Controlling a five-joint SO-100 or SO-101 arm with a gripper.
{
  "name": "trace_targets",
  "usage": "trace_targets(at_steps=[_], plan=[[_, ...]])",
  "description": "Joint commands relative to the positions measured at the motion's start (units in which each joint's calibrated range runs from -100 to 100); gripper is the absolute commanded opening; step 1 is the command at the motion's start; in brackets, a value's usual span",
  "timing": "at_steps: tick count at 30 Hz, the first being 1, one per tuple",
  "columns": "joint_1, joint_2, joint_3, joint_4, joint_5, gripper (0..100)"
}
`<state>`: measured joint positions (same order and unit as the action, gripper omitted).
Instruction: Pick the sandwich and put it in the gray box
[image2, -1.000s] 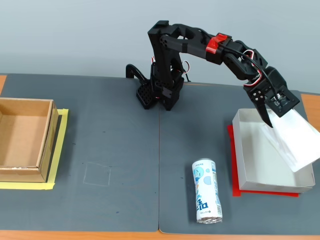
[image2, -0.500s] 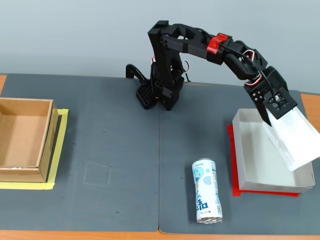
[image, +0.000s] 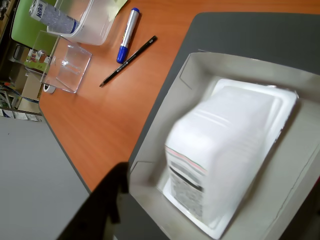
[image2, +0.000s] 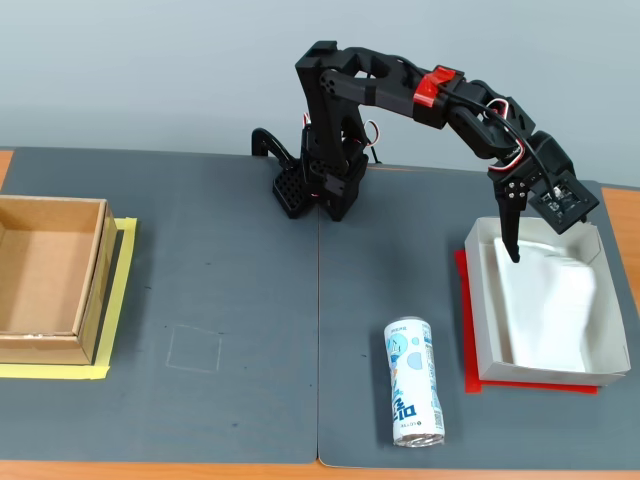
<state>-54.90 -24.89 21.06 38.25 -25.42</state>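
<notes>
- Your sandwich (image2: 548, 305): white wedge pack, labelled end, lying inside the gray box (image2: 478, 300), lower right.
- Your gripper (image2: 535, 240): fingers spread, empty; half a second ago it held the pack.

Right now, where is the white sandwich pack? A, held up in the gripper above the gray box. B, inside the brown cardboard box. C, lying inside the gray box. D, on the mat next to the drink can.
C: the sandwich lies within the walls of the gray box, and the wrist view also shows it resting inside, free of the open gripper.
</notes>
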Motion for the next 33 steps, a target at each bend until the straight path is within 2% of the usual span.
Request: trace_targets(at_steps=[1,4,9,16,22,26,30,33], plan=[[0.78,-1.43,-0.39,-0.83,0.44,41],[2.12,-4.74,-0.30,-0.66,3.62,41],[6.82,-10.84,-0.39,7.32,8.72,39],[19.28,-19.49,-0.30,20.95,17.53,17],[32.86,-23.39,1.87,25.81,24.77,2],[41.58,-28.31,9.11,25.47,27.22,2],[48.60,-35.26,18.61,25.21,27.37,2],[51.13,-41.70,28.37,21.21,27.01,2]])
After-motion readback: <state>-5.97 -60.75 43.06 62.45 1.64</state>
